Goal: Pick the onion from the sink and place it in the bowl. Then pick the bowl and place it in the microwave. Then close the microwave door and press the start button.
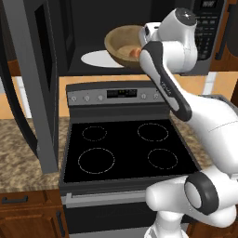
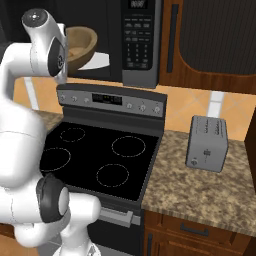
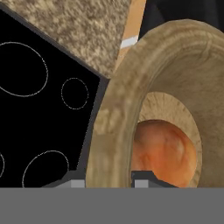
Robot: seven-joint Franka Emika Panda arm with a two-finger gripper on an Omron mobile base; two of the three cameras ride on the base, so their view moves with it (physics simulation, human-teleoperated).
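Note:
The brown wooden bowl (image 1: 120, 42) hangs tilted at the open mouth of the microwave (image 1: 93, 28), just over the white turntable plate (image 1: 95, 58). The reddish-tan onion (image 3: 164, 151) lies inside the bowl, and it also shows as the onion (image 1: 135, 53) in the left base view. My gripper (image 3: 109, 181) is shut on the bowl's near rim (image 3: 111, 131), one finger inside and one outside. From the right side the bowl (image 2: 84, 41) peeks out behind my arm. The microwave door (image 1: 44, 88) stands wide open at the left. The button panel (image 2: 136, 37) is on the microwave's right. The sink is out of view.
A black stove (image 1: 125, 146) with its control strip (image 1: 116, 95) sits directly below the microwave. A grey toaster (image 2: 206, 142) stands on the granite counter (image 2: 200, 185) to the right. Wooden cabinets (image 2: 210, 35) flank the microwave.

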